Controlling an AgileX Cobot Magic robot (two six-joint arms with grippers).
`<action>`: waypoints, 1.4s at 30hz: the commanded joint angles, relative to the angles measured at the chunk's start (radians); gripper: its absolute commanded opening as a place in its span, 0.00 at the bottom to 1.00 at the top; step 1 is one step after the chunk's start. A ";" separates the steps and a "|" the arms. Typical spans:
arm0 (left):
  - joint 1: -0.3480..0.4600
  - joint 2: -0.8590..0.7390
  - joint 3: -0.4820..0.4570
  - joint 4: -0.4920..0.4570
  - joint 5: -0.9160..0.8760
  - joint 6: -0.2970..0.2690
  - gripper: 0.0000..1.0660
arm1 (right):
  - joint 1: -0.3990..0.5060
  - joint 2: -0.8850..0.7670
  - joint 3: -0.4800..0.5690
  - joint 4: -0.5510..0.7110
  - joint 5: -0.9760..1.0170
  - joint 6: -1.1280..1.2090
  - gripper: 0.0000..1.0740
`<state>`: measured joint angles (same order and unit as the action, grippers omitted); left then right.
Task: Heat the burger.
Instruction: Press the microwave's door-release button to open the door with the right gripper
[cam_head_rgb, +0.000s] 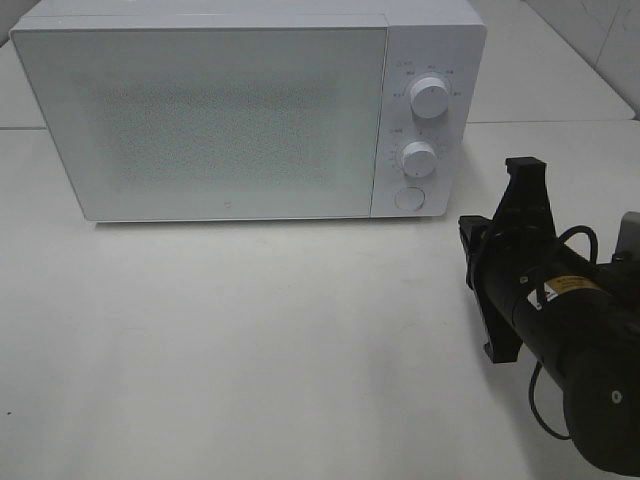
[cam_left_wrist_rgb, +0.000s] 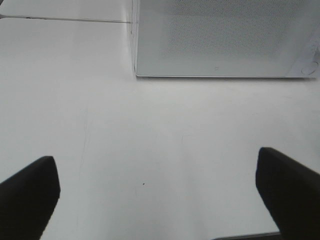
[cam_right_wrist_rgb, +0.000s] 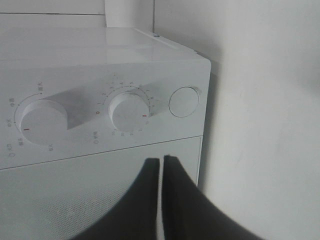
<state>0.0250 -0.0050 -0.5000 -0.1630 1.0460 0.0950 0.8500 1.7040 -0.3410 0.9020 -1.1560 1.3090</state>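
Observation:
The burger is out of view in every frame. A white microwave (cam_head_rgb: 200, 110) stands at the back of the table with its door shut. My right gripper (cam_head_rgb: 524, 165) hovers in front of the microwave's right end, a little to the right of the control panel. In the right wrist view its black fingers (cam_right_wrist_rgb: 161, 161) are pressed together with nothing between them, pointing toward the door's edge below the lower knob (cam_right_wrist_rgb: 129, 110). My left gripper (cam_left_wrist_rgb: 155, 157) is open over bare table, short of the microwave's (cam_left_wrist_rgb: 220, 35) front.
The control panel carries an upper knob (cam_head_rgb: 430, 97), a lower knob (cam_head_rgb: 418, 157) and a round button (cam_head_rgb: 408, 198). White table (cam_head_rgb: 250, 340) stretches in front of the microwave. My right arm's black body fills the lower right corner.

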 joint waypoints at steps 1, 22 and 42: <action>0.004 -0.025 0.004 -0.004 -0.009 0.005 0.94 | 0.001 -0.004 0.000 -0.009 0.021 0.023 0.00; 0.004 -0.025 0.004 -0.004 -0.009 0.005 0.94 | -0.110 0.094 -0.087 -0.147 0.124 0.042 0.01; 0.004 -0.025 0.004 -0.004 -0.009 0.005 0.94 | -0.235 0.248 -0.277 -0.266 0.188 0.077 0.01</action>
<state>0.0250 -0.0050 -0.5000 -0.1630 1.0460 0.0950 0.6200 1.9520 -0.6100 0.6560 -0.9720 1.3850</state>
